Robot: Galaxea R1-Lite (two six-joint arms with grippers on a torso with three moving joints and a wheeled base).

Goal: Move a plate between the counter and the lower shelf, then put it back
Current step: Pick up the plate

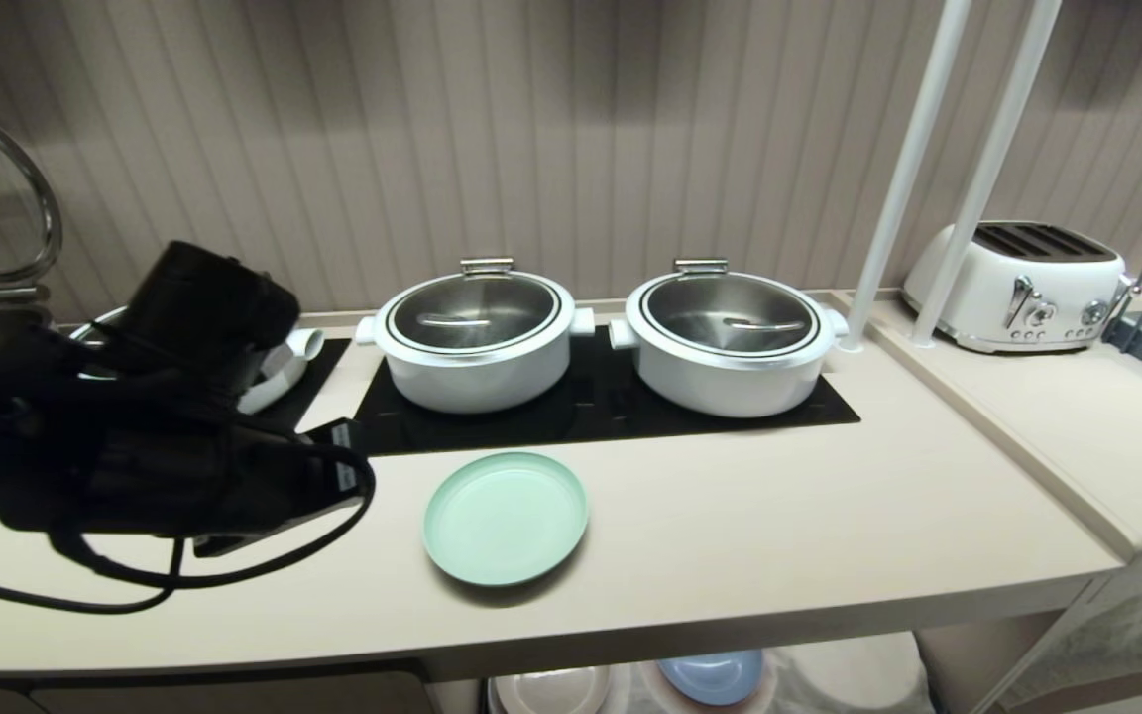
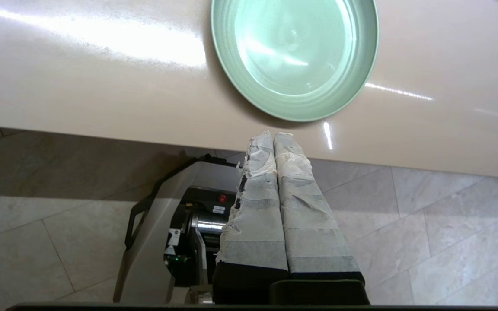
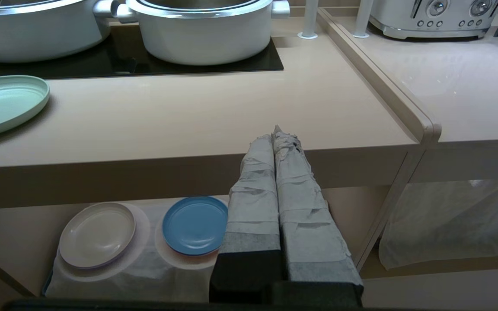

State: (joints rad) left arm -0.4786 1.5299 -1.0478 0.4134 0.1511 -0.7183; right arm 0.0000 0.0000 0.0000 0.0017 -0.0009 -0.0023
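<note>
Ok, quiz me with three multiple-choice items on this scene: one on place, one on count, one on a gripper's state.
1. Where is the round mint-green plate?
A. on the beige counter
B. on the lower shelf
C. in a gripper

2. How many lidded white pots stand on the black cooktop panel?
A. one
B. two
C. four

3. The left gripper is:
A. shut on the plate
B. wide open
C. shut, empty

Answers: 1 A, it lies flat before the cooktop; 2 B, side by side; 3 C, taped fingers pressed together short of the plate.
</note>
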